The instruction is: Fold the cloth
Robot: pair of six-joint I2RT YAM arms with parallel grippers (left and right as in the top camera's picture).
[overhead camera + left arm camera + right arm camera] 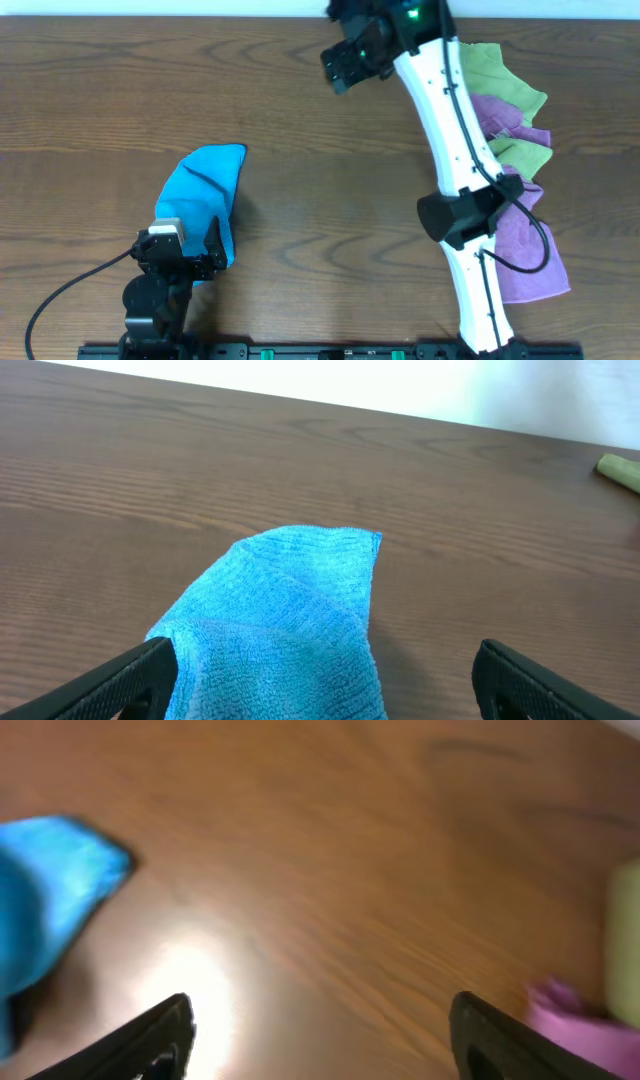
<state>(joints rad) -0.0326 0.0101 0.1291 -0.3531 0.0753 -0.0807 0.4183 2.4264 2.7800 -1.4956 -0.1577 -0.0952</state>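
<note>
There is one sky-blue cloth (205, 190), and it lies alone on the left half of the table (90, 90), close to the near edge. It is bunched into a narrow shape with a rounded far end, and one layer lies over another.

At the right edge of the table is a pile of other cloths that overlap each other. I count two lime-green cloths (495, 70) and two purple cloths (525, 255), stacked in turn; the right arm hides part of them.

There are two grippers. The left gripper (325, 660) is at the near end of the blue cloth with its fingers spread wide, and the cloth lies between them without being pinched. The right gripper (320, 1020) is up near the far edge, its fingers also well apart, with only bare wood between them.
</note>
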